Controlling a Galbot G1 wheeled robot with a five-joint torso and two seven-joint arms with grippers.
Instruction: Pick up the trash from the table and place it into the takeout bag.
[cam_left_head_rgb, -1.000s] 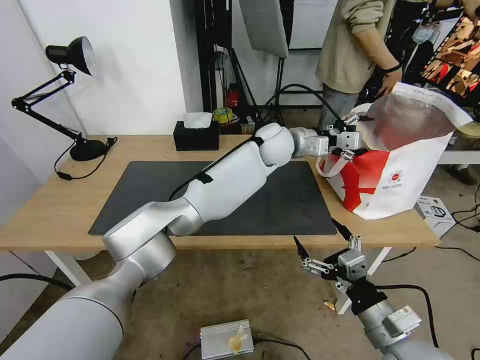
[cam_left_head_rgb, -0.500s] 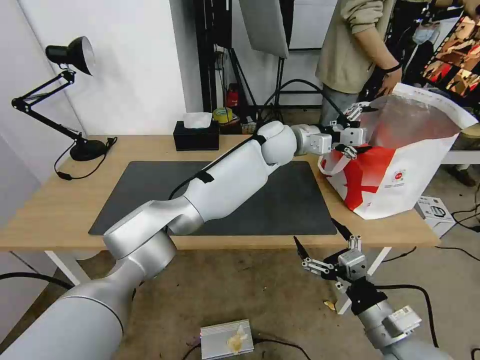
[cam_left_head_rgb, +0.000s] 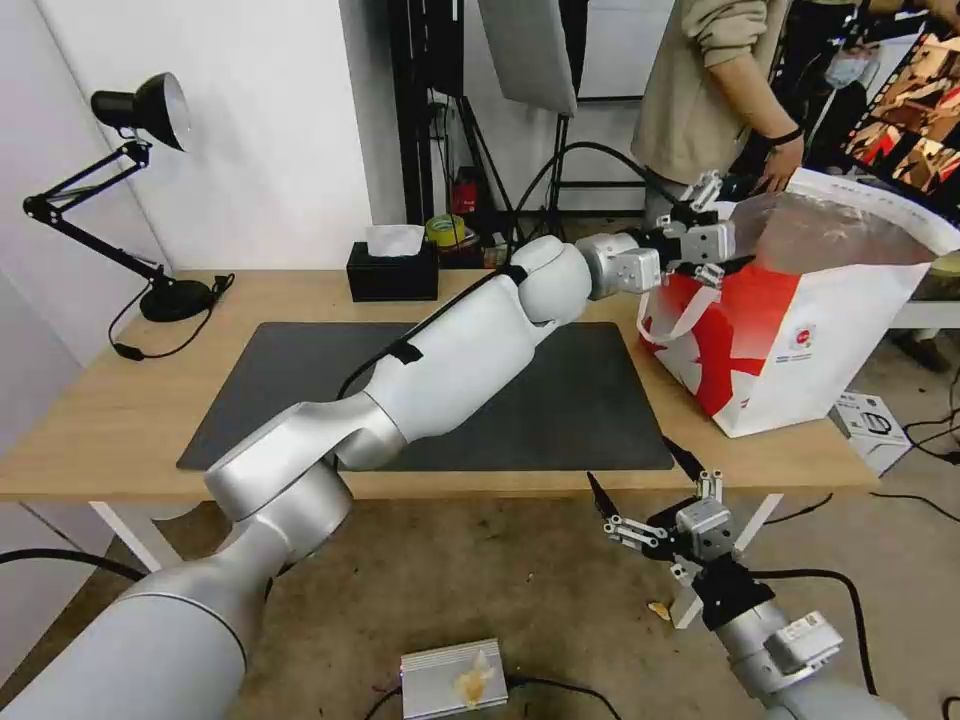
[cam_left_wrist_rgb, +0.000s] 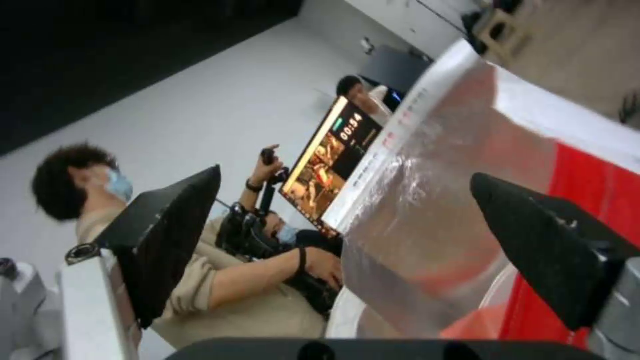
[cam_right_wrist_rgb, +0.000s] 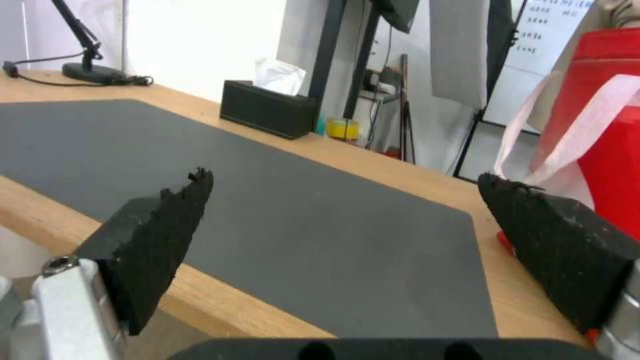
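At the table's right end, the left gripper hovered with fingers spread and empty at the rim of the takeout bag, while the right gripper waited, fingers parted, below the table's front edge.

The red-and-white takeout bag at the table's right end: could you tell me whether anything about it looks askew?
No: the red-and-white insulated takeout bag stands upright beside the open left tool at its rim.

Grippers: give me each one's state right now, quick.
Left gripper: open, holding nothing, at the near rim of the takeout bag.
Right gripper: open, empty, parked below the table edge.
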